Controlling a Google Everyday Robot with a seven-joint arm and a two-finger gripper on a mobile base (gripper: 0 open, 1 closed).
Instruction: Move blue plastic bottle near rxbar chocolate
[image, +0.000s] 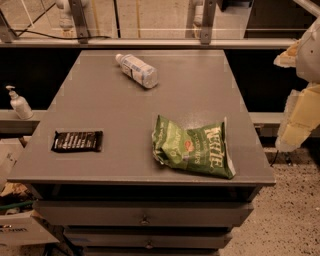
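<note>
The blue plastic bottle (137, 70) lies on its side at the back of the grey table (200, 90), left of centre, with its white cap pointing back-left. The rxbar chocolate (77, 141), a flat black wrapper with white lettering, lies near the table's front left edge. My gripper (301, 114) shows as pale yellow-white shapes at the right edge of the view, off the table's right side. It is far from both the bottle and the bar and touches nothing on the table.
A crinkled green chip bag (194, 148) lies at the front right of the table. A small white pump bottle (19, 103) stands on a ledge to the left. Drawers (144, 216) sit below the tabletop. A rail and posts run behind the table.
</note>
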